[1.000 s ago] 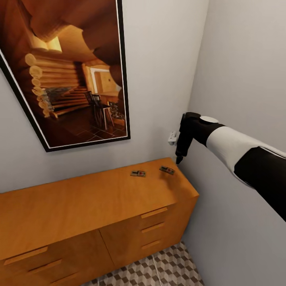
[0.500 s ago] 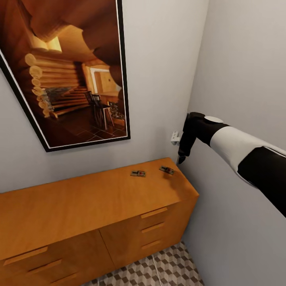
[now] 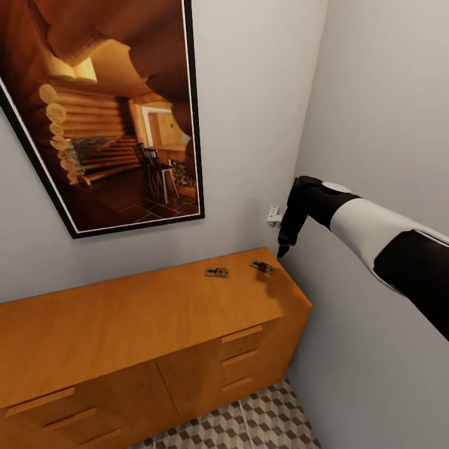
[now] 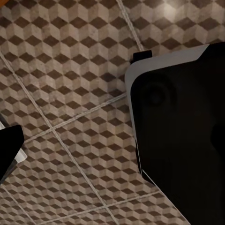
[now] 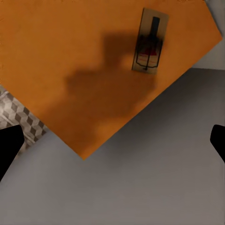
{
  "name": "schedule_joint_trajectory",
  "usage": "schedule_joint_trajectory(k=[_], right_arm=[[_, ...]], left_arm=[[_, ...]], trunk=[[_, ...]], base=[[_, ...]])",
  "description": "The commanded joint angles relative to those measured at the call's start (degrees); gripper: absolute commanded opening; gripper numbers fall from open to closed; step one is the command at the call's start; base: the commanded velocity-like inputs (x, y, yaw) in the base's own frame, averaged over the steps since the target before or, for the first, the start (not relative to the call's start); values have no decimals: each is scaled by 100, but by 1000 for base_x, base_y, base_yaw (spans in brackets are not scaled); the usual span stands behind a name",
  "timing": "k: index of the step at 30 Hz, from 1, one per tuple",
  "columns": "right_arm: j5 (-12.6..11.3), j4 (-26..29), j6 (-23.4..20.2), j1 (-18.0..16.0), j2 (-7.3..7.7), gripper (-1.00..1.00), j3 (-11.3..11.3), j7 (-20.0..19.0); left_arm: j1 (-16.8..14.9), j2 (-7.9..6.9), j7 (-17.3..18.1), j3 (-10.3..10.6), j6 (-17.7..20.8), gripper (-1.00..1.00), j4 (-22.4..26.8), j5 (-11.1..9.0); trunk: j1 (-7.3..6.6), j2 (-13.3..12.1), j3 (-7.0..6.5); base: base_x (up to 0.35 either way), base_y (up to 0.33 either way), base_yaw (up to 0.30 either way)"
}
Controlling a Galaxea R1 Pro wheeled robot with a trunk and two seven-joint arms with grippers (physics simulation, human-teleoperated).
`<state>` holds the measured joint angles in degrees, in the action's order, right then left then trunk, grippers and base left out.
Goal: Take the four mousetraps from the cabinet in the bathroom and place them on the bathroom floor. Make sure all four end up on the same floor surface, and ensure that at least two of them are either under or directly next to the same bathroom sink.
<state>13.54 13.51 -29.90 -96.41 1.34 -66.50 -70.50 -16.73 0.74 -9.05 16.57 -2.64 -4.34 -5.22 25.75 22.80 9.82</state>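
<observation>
Mousetraps sit flat on the cabinet point(image 3: 156, 318) top: one point(image 3: 262, 267) just below the right tool point(image 3: 282, 251), the other point(image 3: 217, 272) a bit farther out along the wood. The tool hangs over the cabinet's corner by the wall, fingers spread wide with nothing between them. Patterned bathroom floor point(image 3: 262, 424) lies below the drawers.

Soft, even light is filling the corner, with no glare showing on the pale grey walls point(image 3: 374, 93). The black right pincer point(image 3: 282, 251) is casting a blurred dark shadow on the orange-brown wooden cabinet's flat top point(image 5: 70, 56), beside a small brown mousetrap point(image 5: 149, 46). The renders are looking slightly soft, while the cube-patterned floor tiles point(image 4: 61, 70) are staying fairly crisp.
</observation>
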Motion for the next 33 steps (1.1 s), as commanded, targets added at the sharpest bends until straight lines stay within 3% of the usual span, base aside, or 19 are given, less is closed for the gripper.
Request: schedule_joint_trajectory(k=[1, 10, 23, 33], right_arm=[[52, 20, -51, -1, 7, 100, 32, -34], [4, 20, -51, -1, 7, 100, 38, -34], [-618, 20, -41, -1, 50, 100, 39, -26], [-691, 20, -36, -1, 81, 100, 40, -21]], left_arm=[[-10, 5, -9, 48, -27, 100, -23, -55], [2, 5, -14, 48, -27, 100, -23, -57], [59, 5, -17, 48, -27, 100, -23, -55], [78, 5, -16, 48, -26, 100, -23, -55]], trunk=[[3, 12, 12], [3, 12, 12], [3, 12, 12], [3, 12, 12]], base=[[0, 0, 0], [0, 0, 0], [0, 0, 0], [0, 0, 0]])
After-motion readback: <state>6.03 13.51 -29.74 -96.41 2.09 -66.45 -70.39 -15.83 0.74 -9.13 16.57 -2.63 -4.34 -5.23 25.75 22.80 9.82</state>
